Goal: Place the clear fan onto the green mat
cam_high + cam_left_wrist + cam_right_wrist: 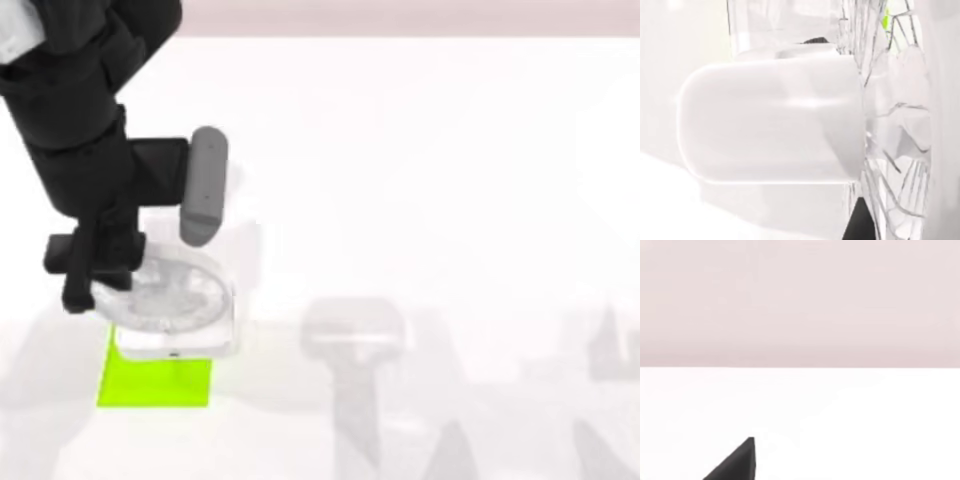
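While one clear fan [175, 300] overlaps one green mat [150, 380], left claw [135, 290] state untellable.

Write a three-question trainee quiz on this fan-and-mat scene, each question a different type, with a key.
1. True or false: the clear fan overlaps the far edge of the green mat in the top view.
2. Multiple choice: which arm is over the fan? A) the left arm, with the left gripper at the fan; B) the right arm; C) both.
3. Fill in: the left wrist view is filled by the fan's whitish rear housing and its ____ of thin ribs.

Key: 1 true; 2 A; 3 grille. The right wrist view shows only the pinkish back wall, bare table and one dark tip of the right gripper.
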Tool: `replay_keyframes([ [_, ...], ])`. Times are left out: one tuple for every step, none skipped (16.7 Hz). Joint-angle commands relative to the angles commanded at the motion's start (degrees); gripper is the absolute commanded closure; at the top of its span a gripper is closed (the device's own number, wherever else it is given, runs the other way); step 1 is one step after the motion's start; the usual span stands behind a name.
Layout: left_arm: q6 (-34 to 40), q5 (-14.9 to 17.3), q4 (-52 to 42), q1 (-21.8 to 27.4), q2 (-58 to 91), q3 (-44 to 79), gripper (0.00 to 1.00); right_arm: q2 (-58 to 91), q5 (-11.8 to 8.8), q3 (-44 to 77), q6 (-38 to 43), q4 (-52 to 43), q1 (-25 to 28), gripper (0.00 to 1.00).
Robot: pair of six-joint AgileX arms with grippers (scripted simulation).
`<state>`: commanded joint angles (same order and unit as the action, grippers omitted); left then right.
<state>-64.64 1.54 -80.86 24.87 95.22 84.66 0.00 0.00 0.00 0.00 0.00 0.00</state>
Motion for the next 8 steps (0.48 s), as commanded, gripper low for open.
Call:
replay_keyframes([
  [-2.73, 0.16, 0.25, -1.98, -1.37, -1.77, 1.0, 0.0, 0.0, 0.0, 0.0, 0.0, 0.0, 0.0],
  [-4.99, 0.29, 0.48, -3.7, -2.57, -3.31, 1.0, 0.0, 0.0, 0.0, 0.0, 0.0, 0.0, 0.0],
  [-6.69, 0.41, 0.68, -5.07, -3.55, -4.53, 1.0, 0.0, 0.0, 0.0, 0.0, 0.0, 0.0, 0.0],
  [-7.78, 0.49, 0.83, -6.02, -4.24, -5.38, 1.0, 0.0, 0.0, 0.0, 0.0, 0.0, 0.0, 0.0],
  [-8.25, 0.53, 0.91, -6.46, -4.56, -5.76, 1.0, 0.0, 0.0, 0.0, 0.0, 0.0, 0.0, 0.0],
  [-8.26, 0.53, 0.91, -6.47, -4.57, -5.77, 1.0, 0.0, 0.0, 0.0, 0.0, 0.0, 0.0, 0.0],
  [-8.26, 0.53, 0.91, -6.47, -4.57, -5.77, 1.0, 0.0, 0.0, 0.0, 0.0, 0.0, 0.0, 0.0],
  [-8.26, 0.53, 0.91, -6.47, -4.57, -5.77, 1.0, 0.0, 0.0, 0.0, 0.0, 0.0, 0.0, 0.0],
])
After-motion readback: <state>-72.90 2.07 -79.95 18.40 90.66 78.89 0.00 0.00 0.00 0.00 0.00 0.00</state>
